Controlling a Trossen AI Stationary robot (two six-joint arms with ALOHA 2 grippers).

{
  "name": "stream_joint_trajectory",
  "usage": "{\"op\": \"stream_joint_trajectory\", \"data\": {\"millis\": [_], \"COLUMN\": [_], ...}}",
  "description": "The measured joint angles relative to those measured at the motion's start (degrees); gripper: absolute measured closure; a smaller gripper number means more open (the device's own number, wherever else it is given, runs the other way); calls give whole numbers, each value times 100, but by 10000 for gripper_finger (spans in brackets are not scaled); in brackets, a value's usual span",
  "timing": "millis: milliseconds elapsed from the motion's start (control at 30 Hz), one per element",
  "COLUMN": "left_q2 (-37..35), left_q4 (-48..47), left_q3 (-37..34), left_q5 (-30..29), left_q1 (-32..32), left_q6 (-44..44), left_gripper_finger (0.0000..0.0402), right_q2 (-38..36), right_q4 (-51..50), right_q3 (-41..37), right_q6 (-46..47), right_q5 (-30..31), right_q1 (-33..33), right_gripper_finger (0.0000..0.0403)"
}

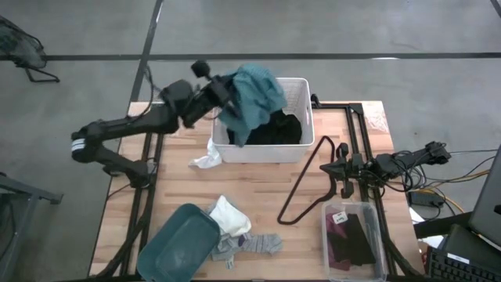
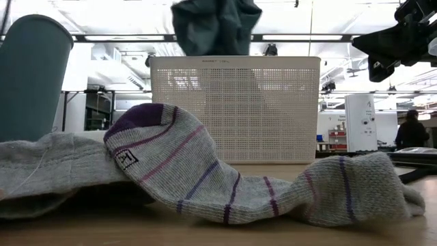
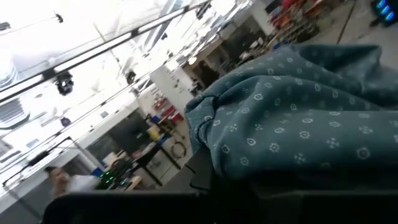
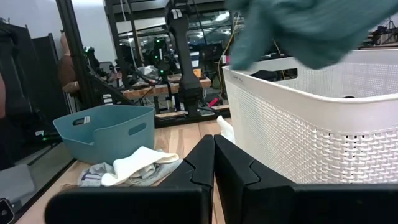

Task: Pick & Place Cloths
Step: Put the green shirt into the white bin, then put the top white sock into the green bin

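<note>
I hold the large teal patterned cloth (image 1: 254, 98) pinched in my left fingers (image 1: 223, 98) above the white slatted plastic basket (image 1: 301, 149), while my right fingers (image 4: 214, 163), pressed together and empty, wait beside it.

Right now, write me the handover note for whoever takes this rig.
Left claw: shut on the teal cloth, held above the white basket.
Right claw: shut, empty, parked at the table's right side.
In the basket: a black cloth.
Still on the table: a white cloth beside the basket, another white cloth and a striped grey sock by the teal bin.
Dark and maroon pieces lie in the clear box.
</note>
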Motion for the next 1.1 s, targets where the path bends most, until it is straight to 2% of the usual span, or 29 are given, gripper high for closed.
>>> {"op": "stream_joint_trajectory", "data": {"millis": [200,367,500,667,833,1100], "left_q2": [783,1141,1331,1374,1078,370], "left_q4": [-335,-1499,-2645,-3203,-3487,-3644], "left_q3": [498,510,499,492,492,464], "left_q5": [-12,122,449,478,789,1099], "left_q1": [434,464,424,414,416,384], "left_q6": [-5,-347,-694,-1606,-2185,-2655], "left_gripper_finger": [373,372,372,367,333,244], "right_q2": [-1,-1,-2,0,-1,0], "right_q4": [0,0,0,0,0,1], "right_q3": [0,0,-2,0,0,0], "right_q6": [0,0,0,0,0,0], "right_q5": [-2,-2,-2,-2,-2,-2], "right_q1": [-1,0,0,0,0,0], "right_gripper_finger": [394,394,394,394,394,394]}}
